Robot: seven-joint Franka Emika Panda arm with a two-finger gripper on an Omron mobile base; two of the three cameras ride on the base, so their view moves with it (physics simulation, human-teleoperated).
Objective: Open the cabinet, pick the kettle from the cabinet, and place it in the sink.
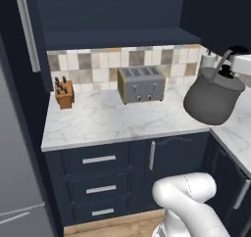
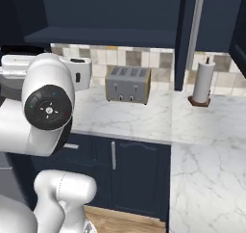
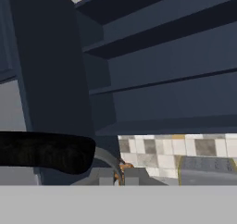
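The grey kettle (image 1: 214,98) hangs tilted in the air over the right end of the counter, clear of the marble. My gripper (image 1: 237,53) is shut on its black arched handle above the lid. In the hand view that handle (image 3: 46,151) runs as a black bar across the lower left. The navy cabinet (image 1: 122,15) stands open above the counter, its shelf bare, and its door with the silver bar handle (image 1: 28,33) is swung out to the left. In the right base view the cabinet (image 2: 105,15) shows open behind my arm. The sink is out of view.
A silver toaster (image 1: 141,84) stands against the tiled backsplash, with a wooden knife block (image 1: 64,93) to its left. A paper towel roll (image 2: 203,82) stands on the corner counter. Navy drawers (image 1: 98,175) sit below. The counter turns a corner at the right.
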